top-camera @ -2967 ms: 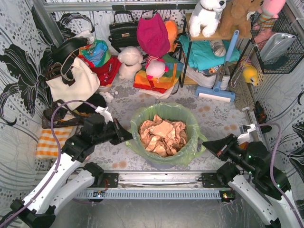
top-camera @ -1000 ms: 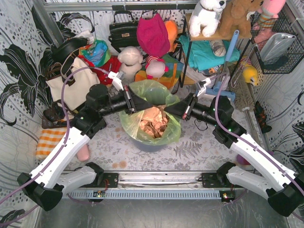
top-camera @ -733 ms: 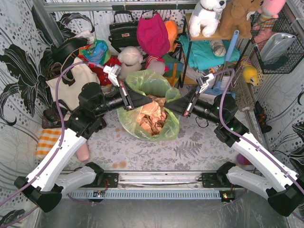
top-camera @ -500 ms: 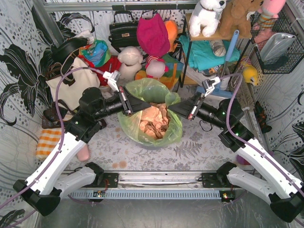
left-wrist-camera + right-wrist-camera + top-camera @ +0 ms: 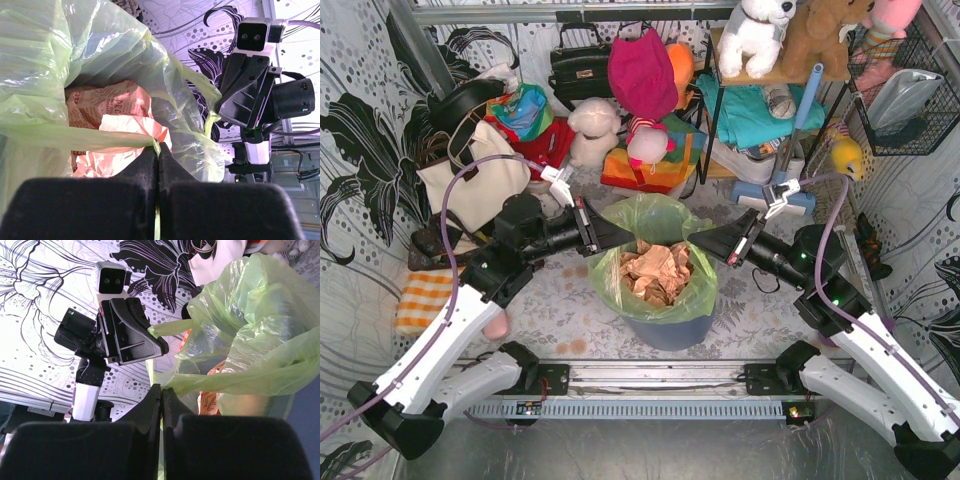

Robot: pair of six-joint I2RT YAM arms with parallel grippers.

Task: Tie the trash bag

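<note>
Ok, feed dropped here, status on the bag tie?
Left fingers shut on trash bag rim, right fingers shut on opposite rim. Bag untied, mouth open, sitting in bin. Nothing across the mouth.

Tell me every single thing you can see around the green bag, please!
trash bag: one, light green, centre, sitting in the bin
crumpled paper: a bunch, tan, inside the trash bag
bin: one, blue-grey, under the trash bag
tote bag: one, cream, back left
handbag: one, black, at the back
plush dog: one, white, on the shelf
teddy bear: one, brown, beside the plush dog
striped cloth: one, orange and white, left side
wire basket: one, black, right wall
left gripper: one, black, shut on the trash bag's left rim
right gripper: one, black, shut on its right rim
</note>
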